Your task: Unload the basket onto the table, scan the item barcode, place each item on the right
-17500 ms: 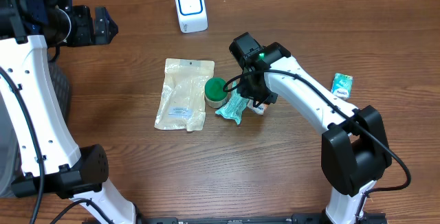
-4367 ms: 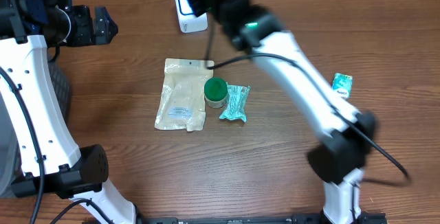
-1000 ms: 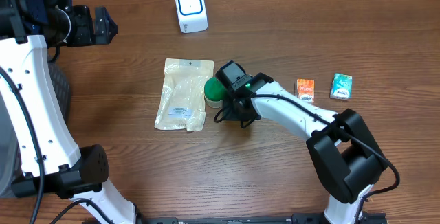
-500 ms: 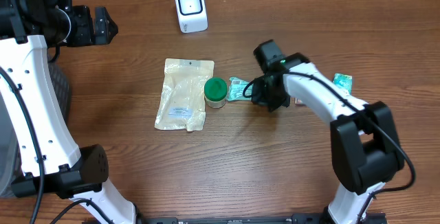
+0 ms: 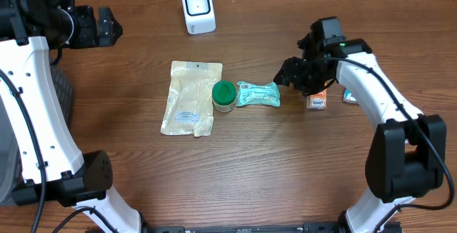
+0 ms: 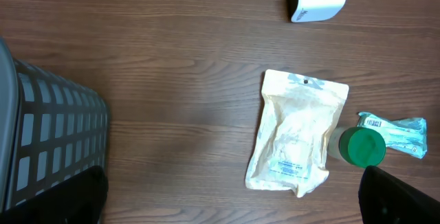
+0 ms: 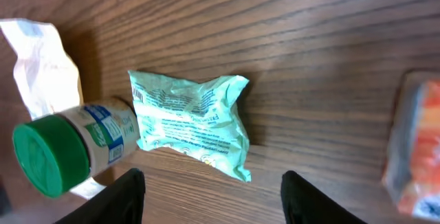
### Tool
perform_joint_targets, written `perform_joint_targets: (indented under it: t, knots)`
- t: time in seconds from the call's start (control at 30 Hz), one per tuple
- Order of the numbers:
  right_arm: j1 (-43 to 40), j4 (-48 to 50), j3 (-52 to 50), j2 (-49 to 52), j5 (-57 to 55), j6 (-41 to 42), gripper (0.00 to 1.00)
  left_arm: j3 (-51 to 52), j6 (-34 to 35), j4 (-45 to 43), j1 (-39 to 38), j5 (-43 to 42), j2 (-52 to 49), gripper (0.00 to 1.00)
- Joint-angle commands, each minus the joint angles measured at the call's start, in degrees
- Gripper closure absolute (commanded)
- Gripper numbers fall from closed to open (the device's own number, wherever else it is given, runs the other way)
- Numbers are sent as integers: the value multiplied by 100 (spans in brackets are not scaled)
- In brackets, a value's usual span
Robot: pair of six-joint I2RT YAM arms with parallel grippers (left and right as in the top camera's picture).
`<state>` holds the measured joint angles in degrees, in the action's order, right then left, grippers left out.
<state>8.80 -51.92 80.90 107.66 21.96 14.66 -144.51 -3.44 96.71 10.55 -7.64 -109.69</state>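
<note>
Right gripper (image 5: 291, 76) open and empty, at 2 o'clock of the mint-green packet (image 5: 258, 94) lying flat on the worktop (image 5: 235, 176); left gripper (image 6: 230, 193) also open, holding nothing.

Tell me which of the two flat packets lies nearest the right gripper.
The crinkled teal packet, on the green-lidded jar's side facing the right gripper. The larger beige pouch lies on the jar's far side, farther away.

Right arm (image 5: 373, 83) extended, jaws apart — left arm (image 5: 28, 97) high, jaws wide.
</note>
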Motion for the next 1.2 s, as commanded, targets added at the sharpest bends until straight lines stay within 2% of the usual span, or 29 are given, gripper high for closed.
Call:
perform_joint_targets:
  t: [0.0,0.4,0.6,0.83,1.07,1.17]
  knots:
    - [-9,57,33,393,723,-619,37,2,-85,9,31,22,-24,0]
    - [92,533,7,1394,1062,-769,39,2,-87,9,31,20,-28,0]
    - [120,715,4,1534,1073,-767,55,2,-87,9,31,20,-28,0]
    - [109,813,7,1558,1080,-743,96,2,-85,9,31,20,-28,1]
    - [-184,579,168,1287,1705,-807,96,2,-87,9,31,20,-28,1]
    - [-415,291,382,837,2210,-1189,96,2,-87,9,31,20,-28,0]
